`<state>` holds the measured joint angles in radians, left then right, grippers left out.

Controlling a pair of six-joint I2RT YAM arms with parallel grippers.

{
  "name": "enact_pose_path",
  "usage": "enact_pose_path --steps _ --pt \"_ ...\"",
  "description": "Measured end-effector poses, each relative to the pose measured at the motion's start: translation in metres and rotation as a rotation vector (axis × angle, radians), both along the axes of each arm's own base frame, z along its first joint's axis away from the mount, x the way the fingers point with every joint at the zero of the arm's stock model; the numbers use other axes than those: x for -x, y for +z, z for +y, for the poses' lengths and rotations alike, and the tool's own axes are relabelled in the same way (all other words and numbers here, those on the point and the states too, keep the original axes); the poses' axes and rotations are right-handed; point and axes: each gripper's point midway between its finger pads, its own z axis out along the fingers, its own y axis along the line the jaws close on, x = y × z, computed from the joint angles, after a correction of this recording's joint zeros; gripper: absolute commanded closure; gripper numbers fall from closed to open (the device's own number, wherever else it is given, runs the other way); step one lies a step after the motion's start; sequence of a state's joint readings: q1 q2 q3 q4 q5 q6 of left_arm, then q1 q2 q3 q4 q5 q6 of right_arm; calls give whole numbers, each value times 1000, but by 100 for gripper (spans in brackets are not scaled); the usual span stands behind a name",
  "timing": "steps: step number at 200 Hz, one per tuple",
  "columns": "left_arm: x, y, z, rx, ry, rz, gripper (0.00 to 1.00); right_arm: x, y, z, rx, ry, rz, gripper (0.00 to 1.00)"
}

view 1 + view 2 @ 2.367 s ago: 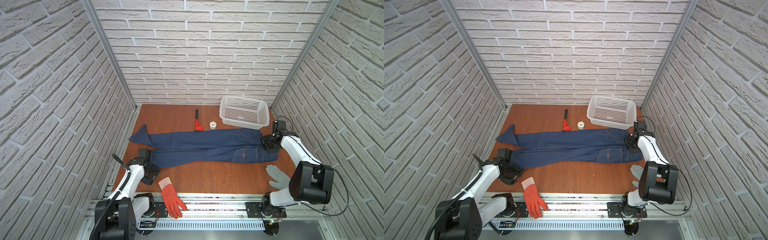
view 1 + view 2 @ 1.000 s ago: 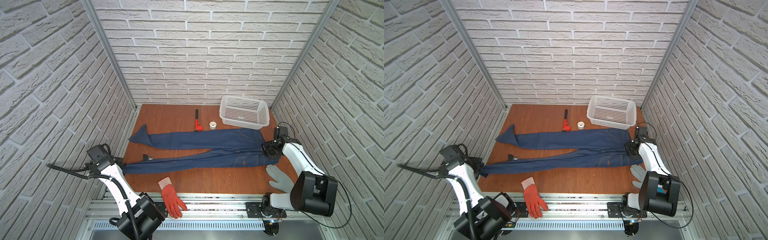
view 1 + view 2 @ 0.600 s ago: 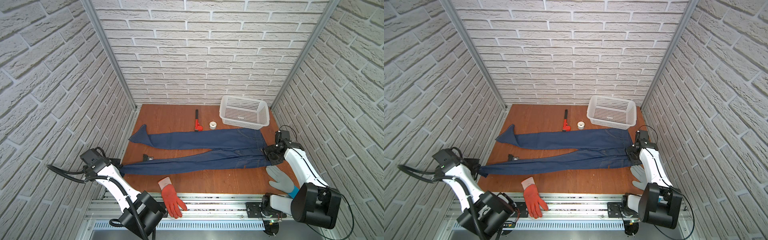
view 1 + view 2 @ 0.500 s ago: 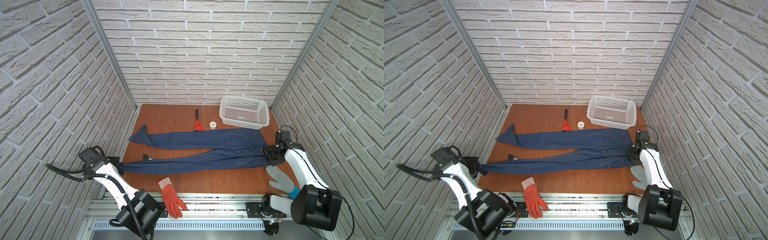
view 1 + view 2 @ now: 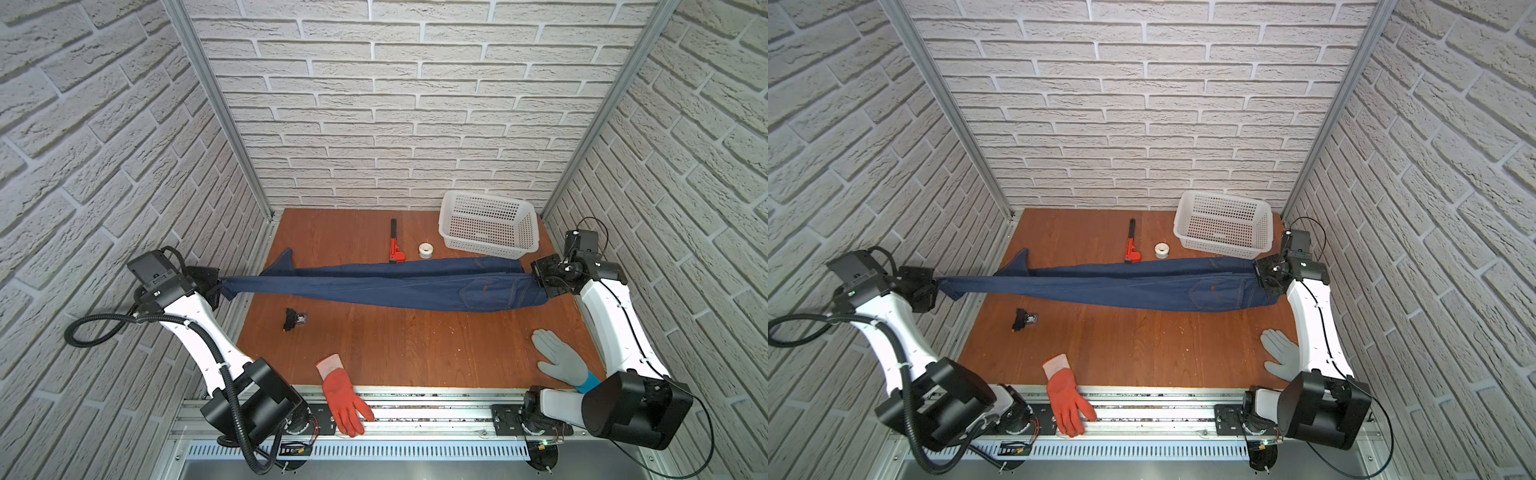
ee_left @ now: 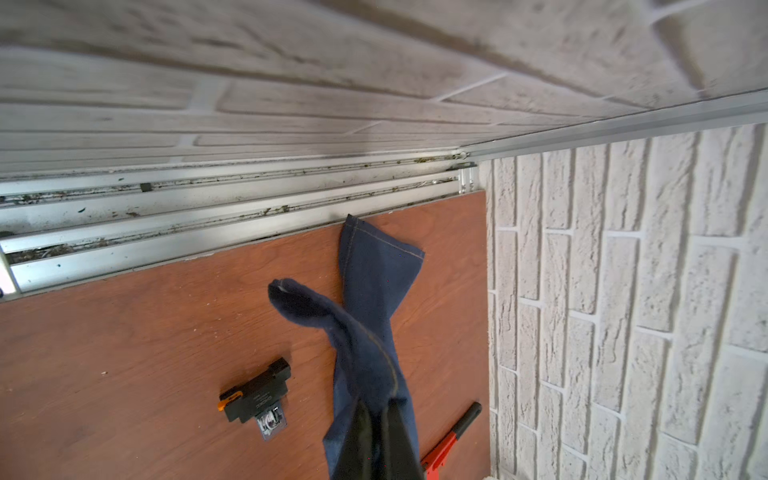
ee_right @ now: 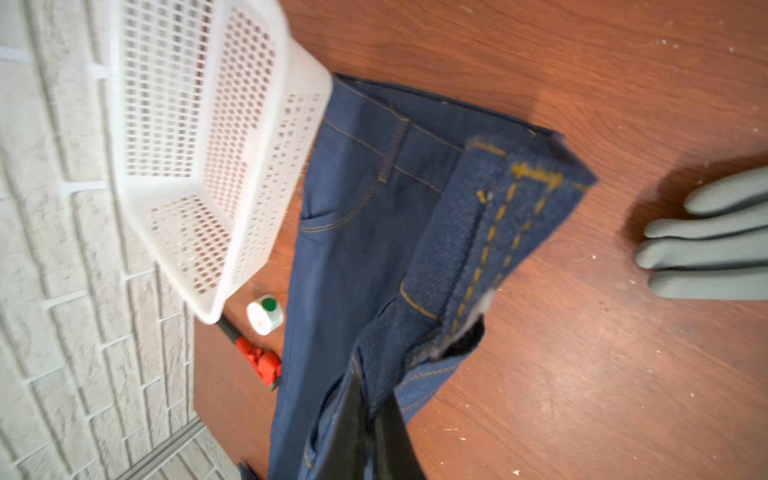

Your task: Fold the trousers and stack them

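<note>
The trousers [image 5: 395,284] [image 5: 1121,286] are dark blue jeans stretched left to right between my two grippers in both top views. My left gripper [image 5: 219,286] [image 5: 936,286] is shut on the hem of one leg and holds it raised past the table's left edge. The other leg's hem [image 5: 286,257] lies on the table. My right gripper [image 5: 540,282] [image 5: 1264,282] is shut on the waist edge. In the left wrist view the left gripper [image 6: 376,415] pinches denim [image 6: 365,340]. In the right wrist view the right gripper [image 7: 370,399] pinches the folded waistband [image 7: 478,232].
A white basket [image 5: 486,243] stands at the back right. A red pipe wrench [image 5: 395,245] and a tape roll [image 5: 425,250] lie just behind the trousers. A small black device [image 5: 294,321], an orange-red glove [image 5: 343,395] and a grey glove [image 5: 559,361] lie in front.
Both grippers have lifted the near leg and waist edge, and the left one has pulled the leg out past the table's left edge. The left arm has risen and swung back, and the held leg now hangs taut.
</note>
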<state>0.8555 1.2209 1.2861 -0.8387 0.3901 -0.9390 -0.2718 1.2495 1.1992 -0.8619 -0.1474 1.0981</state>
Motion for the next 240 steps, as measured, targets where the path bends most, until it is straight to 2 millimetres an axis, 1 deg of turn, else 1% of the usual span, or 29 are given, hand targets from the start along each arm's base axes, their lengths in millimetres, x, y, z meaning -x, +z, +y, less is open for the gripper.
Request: enact_pose_path --steps 12,19,26,32,39,58,68,77,87,100,135,150,156,163,173,179,184,189,197,201,210,226,240 --pt "12 -2 2 -10 24 -3 100 10 3 2 18 12 -9 94" --pt "21 -9 2 -10 41 5 100 19 0 3 31 14 -4 95" --pt "32 -20 0 3 61 22 100 29 -5 3 43 14 13 95" --pt "40 -32 -1 18 76 37 100 41 -14 3 50 11 41 95" --pt "51 -50 -4 46 96 68 100 53 -24 5 54 9 79 94" --pt "79 -98 -13 131 142 159 100 86 -60 8 51 9 209 94" --pt "90 -117 -18 167 157 203 100 103 -78 9 49 8 286 95" --pt "98 -127 -21 183 164 235 100 116 -90 10 52 5 340 94" --pt "104 -132 -23 182 168 258 100 129 -99 10 58 2 391 93" --pt "107 -131 -22 158 167 274 100 141 -105 9 71 -4 425 93" --pt "116 -126 -20 92 167 302 100 159 -113 7 99 -16 472 90" --pt "119 -127 -21 85 167 316 100 168 -119 7 104 -17 503 85" --pt "120 -127 -22 83 166 322 100 171 -121 7 106 -18 517 81" --pt "121 -128 -22 82 165 327 92 175 -123 6 110 -19 531 73" --pt "123 -130 -23 80 163 336 68 179 -124 6 116 -18 547 60" --pt "124 -130 -24 79 164 339 57 181 -124 5 122 -19 552 55" --pt "124 -130 -24 78 162 341 50 183 -124 5 126 -19 554 52" --pt "124 -129 -25 77 164 339 45 184 -123 4 130 -18 555 49" --pt "125 -128 -25 72 164 336 40 184 -122 4 136 -18 551 46" --pt "124 -127 -25 71 164 331 37 184 -121 3 139 -16 550 42" --pt "124 -126 -26 67 164 325 33 184 -117 3 146 -11 544 39" --pt "122 -121 -28 66 162 305 28 177 -104 1 160 -6 513 38" --pt "116 -111 -28 56 148 284 25 163 -85 -3 179 -2 455 38"
